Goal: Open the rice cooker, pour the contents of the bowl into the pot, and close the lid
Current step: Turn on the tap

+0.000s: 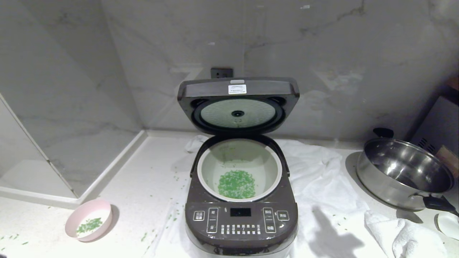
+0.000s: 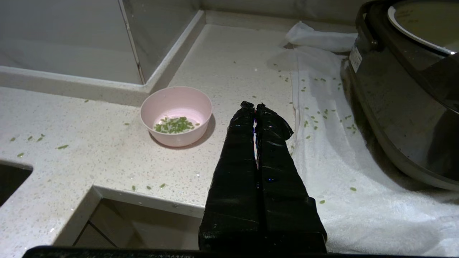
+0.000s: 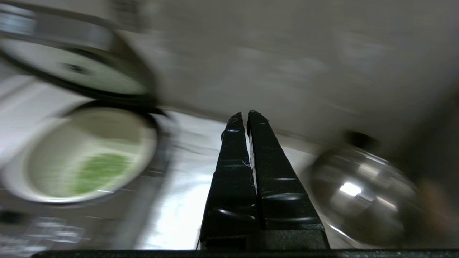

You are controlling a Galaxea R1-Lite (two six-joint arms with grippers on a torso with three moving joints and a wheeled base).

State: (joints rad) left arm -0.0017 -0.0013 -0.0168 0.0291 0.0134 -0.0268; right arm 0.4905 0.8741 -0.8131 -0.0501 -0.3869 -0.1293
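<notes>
the large dark brown-grey rice cooker point(image 1: 241, 218) is sitting at the table's point(image 1: 150, 186) centre, its hinged lid point(image 1: 238, 94) standing open at twelve o'clock over the round cream inner pot point(image 1: 239, 168), where bright green chopped bits point(image 1: 236, 184) are lying. the small pale pink bowl point(image 1: 89, 219) is resting at eight o'clock, a few green bits inside. the left gripper point(image 2: 255, 106) is hanging near it, fingers together, empty. the right gripper point(image 3: 244, 114), fingers together, is probably hovering between the pot and a shiny steel pan point(image 1: 405, 173) at three o'clock; that view is smeared. risk: shut fingers striking the raised lid could slam it or shove the cooker on its white towel point(image 1: 333, 193).
</notes>
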